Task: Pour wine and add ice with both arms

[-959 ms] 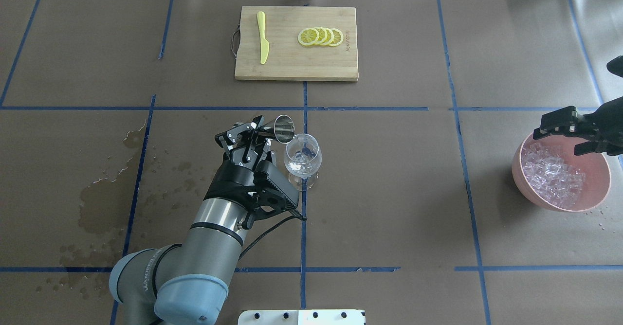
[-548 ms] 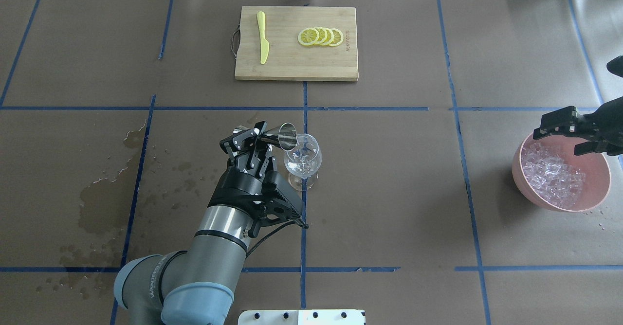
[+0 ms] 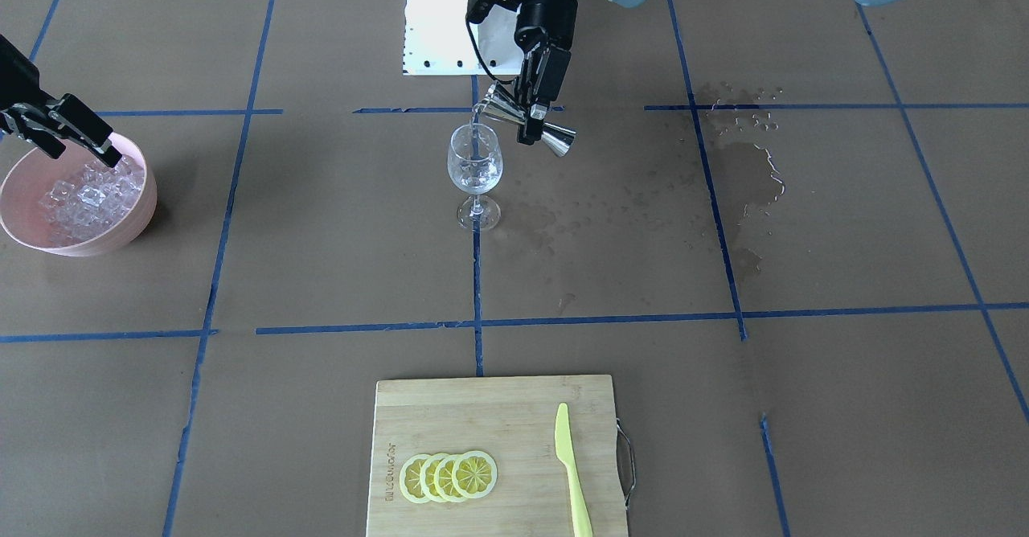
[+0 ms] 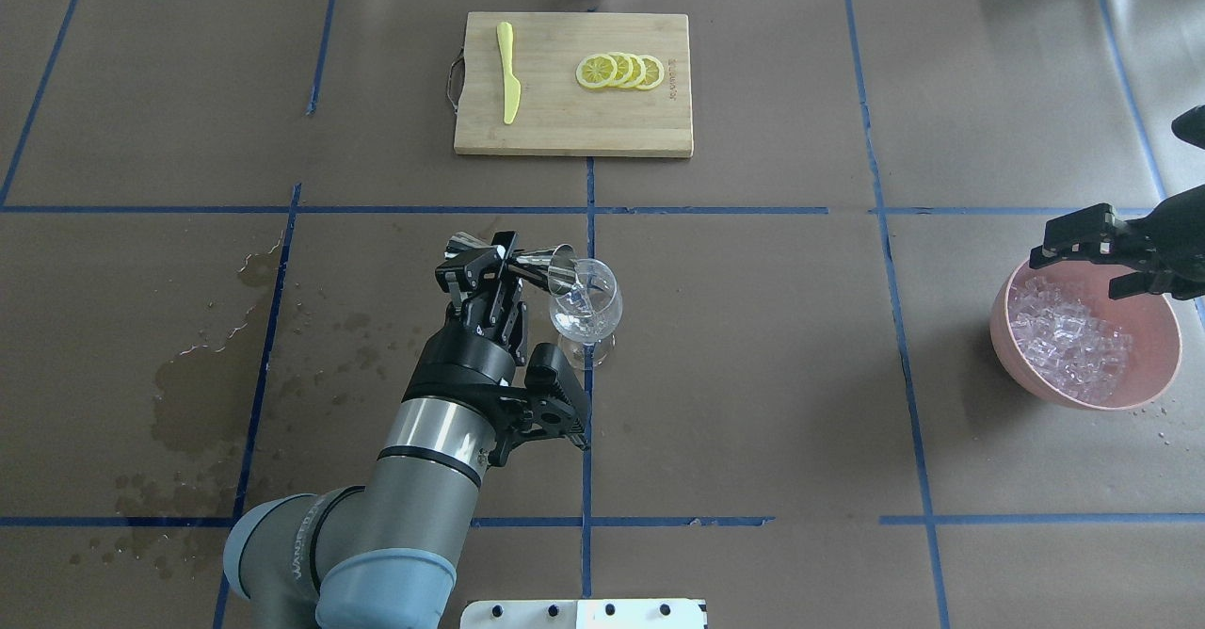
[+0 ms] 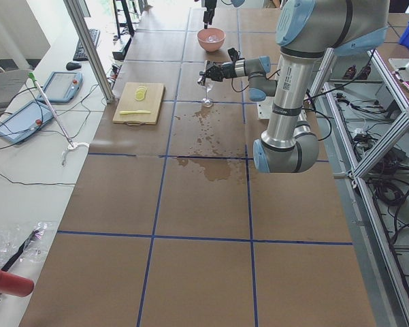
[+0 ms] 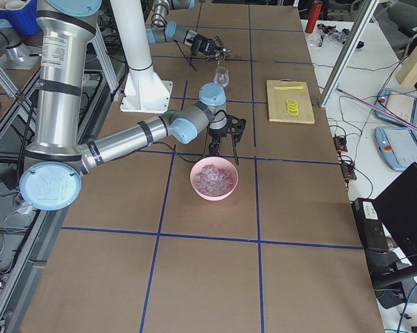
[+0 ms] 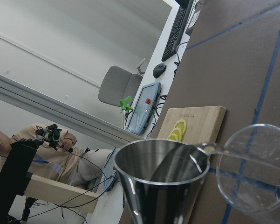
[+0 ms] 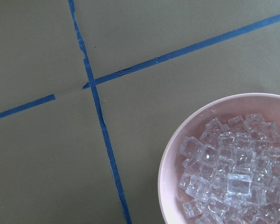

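Note:
My left gripper is shut on a steel jigger, tipped sideways with its mouth over the rim of the clear wine glass. A thin clear stream of wine runs from the jigger into the glass. In the left wrist view the jigger sits beside the glass rim. My right gripper is open and empty, above the pink bowl of clear ice cubes. The ice also shows in the right wrist view.
A wooden cutting board at the table's far side carries lemon slices and a yellow knife. Dark wet patches spread on the brown paper to the left arm's left. The white base plate lies at the near edge.
My left gripper has rolled the jigger a little further over the rim of the glass. The right gripper has stayed over the bowl.

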### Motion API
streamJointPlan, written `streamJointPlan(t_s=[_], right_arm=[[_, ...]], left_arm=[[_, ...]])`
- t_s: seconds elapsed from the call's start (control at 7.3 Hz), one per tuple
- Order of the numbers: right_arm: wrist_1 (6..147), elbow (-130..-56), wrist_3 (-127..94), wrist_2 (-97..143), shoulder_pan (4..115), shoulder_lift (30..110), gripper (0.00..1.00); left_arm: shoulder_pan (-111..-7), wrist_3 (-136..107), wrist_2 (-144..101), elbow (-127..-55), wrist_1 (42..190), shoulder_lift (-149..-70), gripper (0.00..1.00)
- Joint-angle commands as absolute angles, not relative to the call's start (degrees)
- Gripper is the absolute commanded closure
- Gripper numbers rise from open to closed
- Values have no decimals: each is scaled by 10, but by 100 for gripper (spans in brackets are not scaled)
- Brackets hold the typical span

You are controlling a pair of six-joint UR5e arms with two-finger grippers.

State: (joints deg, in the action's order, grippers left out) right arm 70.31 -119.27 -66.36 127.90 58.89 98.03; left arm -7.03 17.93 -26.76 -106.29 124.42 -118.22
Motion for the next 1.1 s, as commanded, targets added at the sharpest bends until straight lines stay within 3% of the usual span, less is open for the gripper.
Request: streamJointPlan(t_s=[0.0, 0.96], right_arm=[[703, -1193, -664, 1280, 589, 979, 0], [703, -1189, -664, 1280, 589, 979, 0]], left_arm=[[-71, 274, -251, -1068, 1244, -1184, 100], [-69, 357, -221, -1064, 1244, -1184, 100]])
